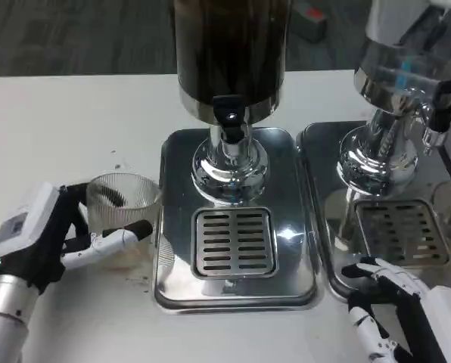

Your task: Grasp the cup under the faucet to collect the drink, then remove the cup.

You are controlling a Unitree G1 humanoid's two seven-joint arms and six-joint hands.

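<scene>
You are looking down at a white counter [66, 113] that is filling most of the scene. Beyond its far edge, dark grey carpeted floor [74, 34] is showing, with a small grey and red object [310, 21] lying on it. Overhead light is glinting off the surfaces.

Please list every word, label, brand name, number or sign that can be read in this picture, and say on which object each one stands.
No text can be read.
Left hand: a small grey patch on its white back, too blurred to read.
Dispenser, second dispenser, cup, drip tray: no lettering visible.
Red object on the floor: too blurred to tell.
</scene>
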